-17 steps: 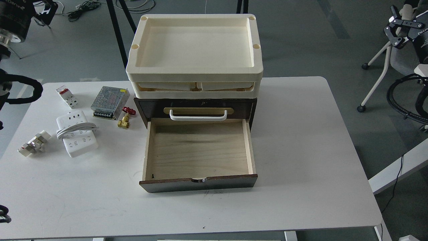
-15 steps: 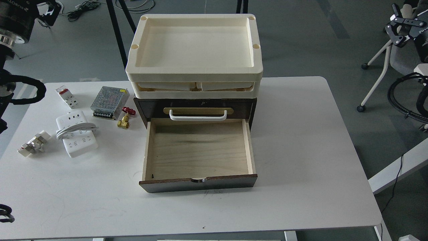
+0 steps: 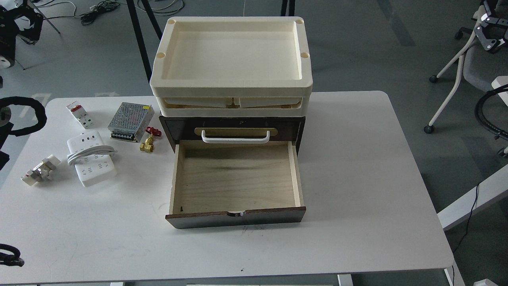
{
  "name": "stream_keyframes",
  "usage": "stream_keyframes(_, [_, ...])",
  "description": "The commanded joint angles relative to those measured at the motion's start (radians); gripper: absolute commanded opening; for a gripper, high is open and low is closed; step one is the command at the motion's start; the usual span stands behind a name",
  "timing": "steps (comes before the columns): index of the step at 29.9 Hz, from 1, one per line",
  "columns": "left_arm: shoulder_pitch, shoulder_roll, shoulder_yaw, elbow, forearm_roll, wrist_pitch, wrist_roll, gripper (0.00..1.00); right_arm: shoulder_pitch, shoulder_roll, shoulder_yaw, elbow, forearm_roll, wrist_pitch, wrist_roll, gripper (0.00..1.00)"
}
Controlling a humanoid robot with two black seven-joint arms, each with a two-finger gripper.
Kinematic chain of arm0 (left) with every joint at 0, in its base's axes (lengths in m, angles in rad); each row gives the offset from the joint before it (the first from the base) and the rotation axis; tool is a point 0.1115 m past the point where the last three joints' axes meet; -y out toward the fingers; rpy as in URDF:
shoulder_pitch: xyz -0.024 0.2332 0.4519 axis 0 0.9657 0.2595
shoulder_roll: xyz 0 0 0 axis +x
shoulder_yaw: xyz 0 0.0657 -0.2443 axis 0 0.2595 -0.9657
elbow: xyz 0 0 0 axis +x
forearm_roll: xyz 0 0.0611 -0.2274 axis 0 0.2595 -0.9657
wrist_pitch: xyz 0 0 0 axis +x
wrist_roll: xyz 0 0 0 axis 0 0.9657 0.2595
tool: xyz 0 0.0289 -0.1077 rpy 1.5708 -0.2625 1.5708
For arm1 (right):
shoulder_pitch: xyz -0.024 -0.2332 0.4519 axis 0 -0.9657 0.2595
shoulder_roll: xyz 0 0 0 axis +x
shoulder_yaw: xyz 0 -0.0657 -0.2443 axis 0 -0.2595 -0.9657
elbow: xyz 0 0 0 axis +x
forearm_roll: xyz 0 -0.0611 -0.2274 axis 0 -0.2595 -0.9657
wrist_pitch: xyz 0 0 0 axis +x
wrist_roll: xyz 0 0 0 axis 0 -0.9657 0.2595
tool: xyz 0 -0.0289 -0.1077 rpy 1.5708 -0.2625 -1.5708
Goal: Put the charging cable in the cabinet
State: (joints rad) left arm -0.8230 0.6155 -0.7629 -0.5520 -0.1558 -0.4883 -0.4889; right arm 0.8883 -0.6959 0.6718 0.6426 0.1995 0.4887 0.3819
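Observation:
The charging cable (image 3: 93, 169), a white power strip with its thick cord coiled across it, lies flat on the left of the white table (image 3: 357, 178). The dark brown cabinet (image 3: 232, 125) stands mid-table with its lower drawer (image 3: 236, 178) pulled open, showing bare pale wood. The upper drawer with the white handle (image 3: 235, 137) is shut. Cream trays (image 3: 232, 85) are stacked on top. My left gripper (image 3: 20, 20) is high at the far top left, well away from the cable. My right gripper (image 3: 490, 33) is high at the far top right. Both are dark and small.
Near the cable are a white-and-red breaker (image 3: 79, 115), a silver perforated box (image 3: 130, 121), a brass valve with a red handle (image 3: 149, 140) and a small white-and-metal part (image 3: 39, 171). A chair (image 3: 456, 75) stands off the table's right.

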Motion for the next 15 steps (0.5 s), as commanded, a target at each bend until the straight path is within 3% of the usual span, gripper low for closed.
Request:
stream_keyframes(1, [0.019, 0.016, -0.019, -0.034, 0.001, 0.0, 0.0, 1.0, -0.003, -0.002, -0.001, -0.001, 0.0, 0.0, -0.001, 1.0])
stream_keyframes(6, [0.025, 0.191, 0.008, -0.19, 0.053, 0.0, 0.0, 1.0, -0.009, -0.042, -0.001, -0.001, 0.0, 0.0, -0.001, 1.0])
stream_keyframes(15, [-0.004, 0.579, -0.018, -0.685, 0.525, 0.0, 0.0, 1.0, -0.063, -0.045, 0.006, -0.001, 0.011, 0.0, 0.003, 1.0])
